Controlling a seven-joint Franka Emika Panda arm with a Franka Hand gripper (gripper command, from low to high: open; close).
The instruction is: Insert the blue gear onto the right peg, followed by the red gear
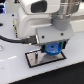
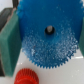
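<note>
The blue gear (image 1: 53, 49) hangs between the fingers of my gripper (image 1: 51, 52), just above the grey, black-edged plate (image 1: 34, 60). In the wrist view the blue gear (image 2: 47, 37) fills most of the picture, toothed rim showing, with a dark spot in its centre hole. Whether that spot is the right peg I cannot tell; in the exterior view the gear and gripper hide that peg. The red gear (image 2: 25, 77) lies on the white surface close beside the blue gear's rim. It does not show in the exterior view.
The green flat pad of one of my gripper's fingers grips the side of the blue gear, with a dark object (image 2: 5, 17) behind it. The bulky white arm (image 1: 35, 20) and a black cable (image 1: 12, 39) hang over the white table.
</note>
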